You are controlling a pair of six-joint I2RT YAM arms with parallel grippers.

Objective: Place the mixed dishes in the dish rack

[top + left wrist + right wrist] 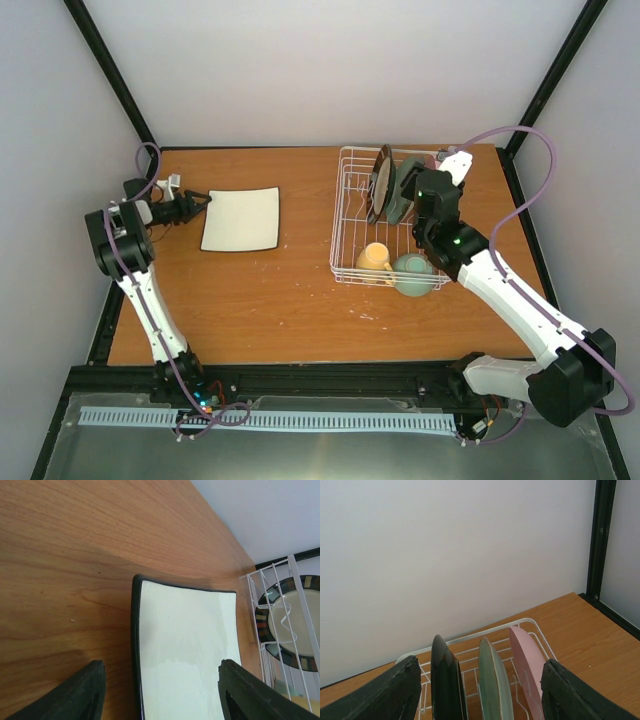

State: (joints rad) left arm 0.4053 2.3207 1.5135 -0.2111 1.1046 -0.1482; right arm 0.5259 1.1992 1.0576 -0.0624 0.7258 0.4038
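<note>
The white square plate [240, 219] lies flat on the table at the left. My left gripper [203, 203] is open at its left edge; in the left wrist view the plate [185, 650] lies between and beyond the spread fingers [75, 695]. The white wire dish rack [348, 215] stands at the right. The dark-rimmed plate [381, 183], mint-green plate [495, 685] and pink plate [530, 675] stand upright in its slots. The yellow mug [374, 260] and mint-green bowl [413, 273] sit at its near end. My right gripper [480, 690] is open and empty above the upright plates.
The table's back edge and black corner posts [555, 75] border the work area. The rack's far rim [470, 640] stands close to the back wall. The right arm [500, 285] reaches over the rack's right side. A purple cable [520, 215] loops beside it.
</note>
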